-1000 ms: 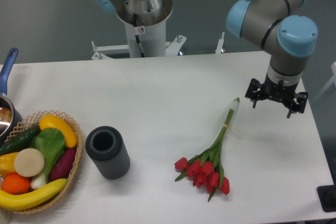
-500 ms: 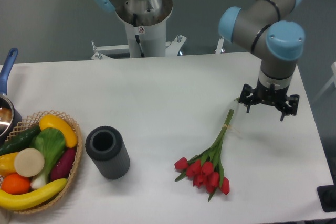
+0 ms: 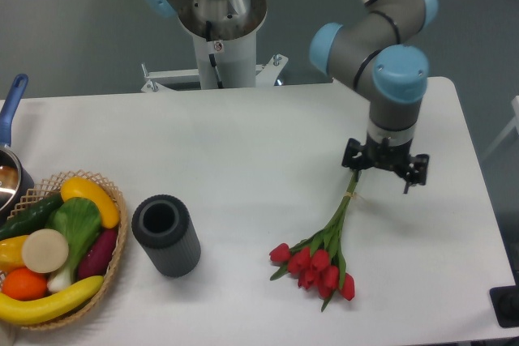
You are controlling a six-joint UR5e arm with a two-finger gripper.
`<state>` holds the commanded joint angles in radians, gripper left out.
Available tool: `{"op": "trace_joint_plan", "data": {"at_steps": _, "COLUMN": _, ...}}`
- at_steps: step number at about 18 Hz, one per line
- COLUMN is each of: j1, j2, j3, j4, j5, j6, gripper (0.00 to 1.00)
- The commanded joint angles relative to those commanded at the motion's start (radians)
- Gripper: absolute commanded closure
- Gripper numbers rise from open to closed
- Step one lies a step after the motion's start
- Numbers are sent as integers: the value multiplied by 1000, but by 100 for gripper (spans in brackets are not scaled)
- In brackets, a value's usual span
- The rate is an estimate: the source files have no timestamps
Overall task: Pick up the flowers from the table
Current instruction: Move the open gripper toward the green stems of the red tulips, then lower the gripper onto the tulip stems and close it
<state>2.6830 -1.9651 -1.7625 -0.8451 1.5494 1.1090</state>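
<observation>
Hanging from the arm's blue-capped wrist, the hand (image 3: 385, 168) sits directly over the cut ends of the flowers (image 3: 322, 246), so the tips of the stems are hidden behind it. Its two black fingers (image 3: 351, 155) are spread apart, one to each side, and nothing is held between them; whether they touch the stems cannot be told from this view. The flowers lie flat on the white bench (image 3: 243, 151), toward its right half. Their thin green stems, tied with a pale band partway along, run from under the hand down and to the left, ending in a cluster of red tulip heads near the bench's front edge. A dark grey ribbed cylinder (image 3: 167, 235) stands well to the left of the tulip heads, its hollow end facing up. Further left, at the bench's edge, a wicker basket (image 3: 118, 237) holds a banana, an orange, a cucumber, a yellow pepper and other toy produce. A pot with a blue handle (image 3: 12, 104) is cut off by the left frame edge behind the basket.
</observation>
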Motion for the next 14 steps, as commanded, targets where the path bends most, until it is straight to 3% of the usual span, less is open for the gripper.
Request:
{"op": "trace_joint_plan", "data": {"at_steps": 2, "j1": -26, "j2": -5, "j3": -47, "j4": 15, "j5": -8, "j6": 14, "gripper": 0}}
{"op": "trace_joint_plan", "data": {"at_steps": 8, "j1": -63, "j2": -28, "j3": -63, "j4": 15, "j5": -6, "j6": 17, "gripper": 0}}
{"op": "trace_joint_plan", "data": {"at_steps": 14, "j1": -74, "j2": -93, "j3": -17, "j4": 15, "j5": -5, "j6": -17, "gripper": 0}}
